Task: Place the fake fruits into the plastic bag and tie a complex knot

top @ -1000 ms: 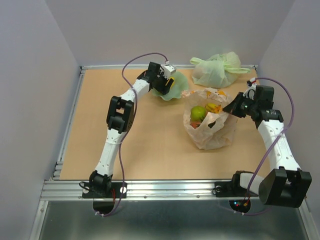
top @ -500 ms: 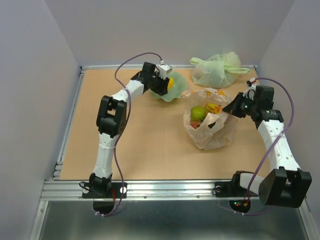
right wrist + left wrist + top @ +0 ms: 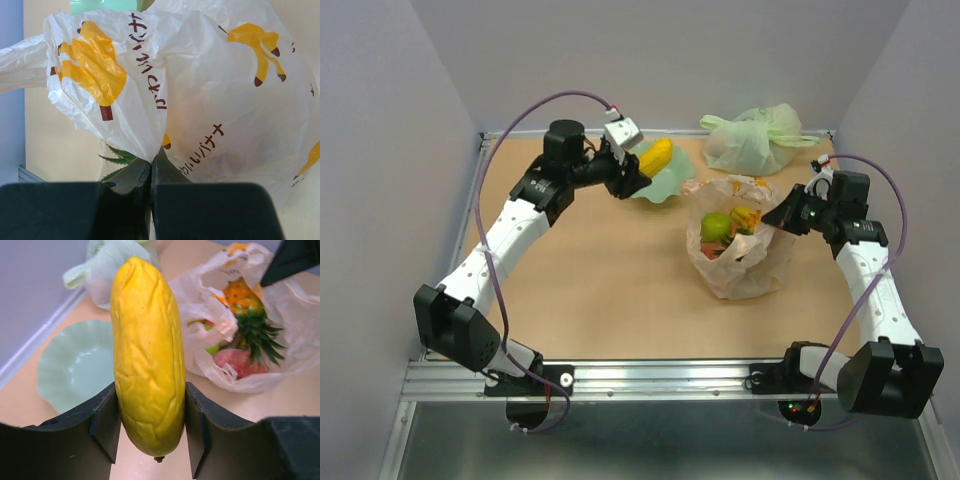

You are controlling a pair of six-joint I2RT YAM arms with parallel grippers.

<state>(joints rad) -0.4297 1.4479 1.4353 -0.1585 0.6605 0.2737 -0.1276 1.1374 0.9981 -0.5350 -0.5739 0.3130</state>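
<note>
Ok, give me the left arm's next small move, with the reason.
Probably carry the yellow plastic banana to the right, toward the open mouth of the whitish printed plastic bag. The left gripper is shut on the banana, clear of the pale green scalloped bowl, and the right gripper pinches the bag's rim, holding it open with other fruits inside.

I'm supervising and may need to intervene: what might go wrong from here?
The banana stands tall above the left end effector, gripped near one end, so it may pivot or slip in transit. The right end effector pinches only a thin fold of the plastic bag; if that slips, the mouth may sag shut.
</note>
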